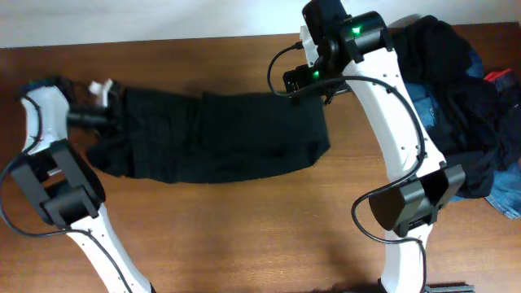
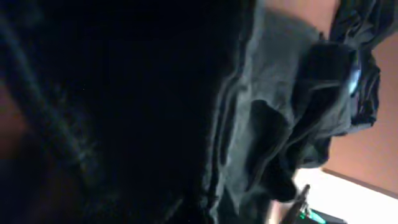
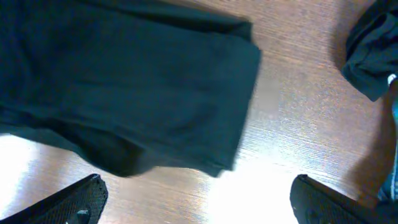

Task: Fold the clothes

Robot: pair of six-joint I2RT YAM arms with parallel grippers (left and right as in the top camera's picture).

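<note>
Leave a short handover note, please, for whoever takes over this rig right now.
Left gripper: shut, apparently pinching the left end of the black trousers.
Right gripper: open, over the trousers' right end, holding nothing.
Things: the black trousers lie stretched across the table. The pile of dark garments, with blue jeans and a red-banded piece, sits at the table's right edge.
Done: one garment spread out; no finished fold shows.
Left: fold the trousers, then the pile.
</note>
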